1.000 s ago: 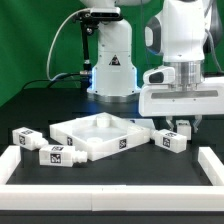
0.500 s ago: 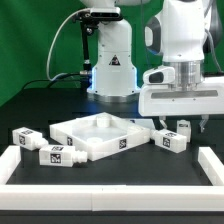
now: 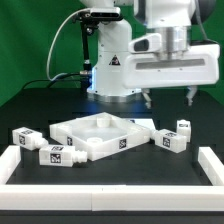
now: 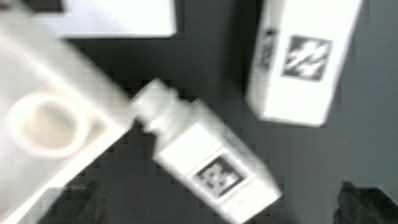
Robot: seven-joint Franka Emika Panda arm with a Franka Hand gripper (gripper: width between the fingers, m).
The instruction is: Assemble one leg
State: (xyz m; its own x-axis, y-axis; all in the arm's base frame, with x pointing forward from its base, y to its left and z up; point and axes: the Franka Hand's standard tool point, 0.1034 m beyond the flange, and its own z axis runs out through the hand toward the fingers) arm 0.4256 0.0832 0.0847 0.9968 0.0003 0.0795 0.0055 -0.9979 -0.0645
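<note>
Four legs lie on the dark table. Two are at the exterior view's left (image 3: 25, 137) (image 3: 52, 155). Two are at its right, both lying (image 3: 170, 141), one behind the other. My gripper (image 3: 170, 96) hangs open and empty well above the right pair. The wrist view shows the lying leg (image 4: 210, 160) below my gripper (image 4: 222, 208), with its peg end against the corner of the large white panel (image 4: 45, 90). The other right leg (image 4: 299, 60) lies apart from it. My dark fingertips (image 4: 80, 200) stand wide on either side of the lying leg, touching nothing.
The large white square panel with raised rims (image 3: 75, 130) lies in the middle of the table between the leg pairs. A white raised rail (image 3: 110, 172) runs along the front and sides of the table. The arm's base (image 3: 110, 70) stands behind the panel.
My gripper has risen from table height by the right pair of legs and shifted toward the exterior view's left. It has opened fully and is empty. The legs have not moved.
</note>
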